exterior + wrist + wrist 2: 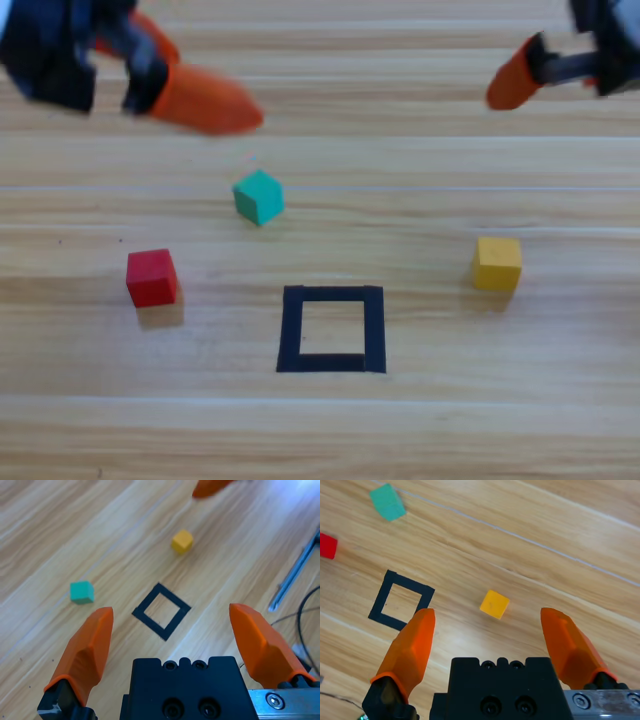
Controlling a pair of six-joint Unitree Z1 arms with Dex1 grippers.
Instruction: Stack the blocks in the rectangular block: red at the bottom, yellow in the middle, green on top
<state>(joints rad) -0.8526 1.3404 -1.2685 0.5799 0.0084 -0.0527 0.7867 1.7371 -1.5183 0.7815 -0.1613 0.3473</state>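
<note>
Above the wooden table (320,440) we held both grippers, left (170,630) and right (487,630), wide open and empty, probably poised to fetch the small matte red cube (152,277) first.

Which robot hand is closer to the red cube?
The left one. The left gripper hangs open near the table's far edge on the same side as the red cube. The right gripper, open too, is far across by the opposite corner.
</note>
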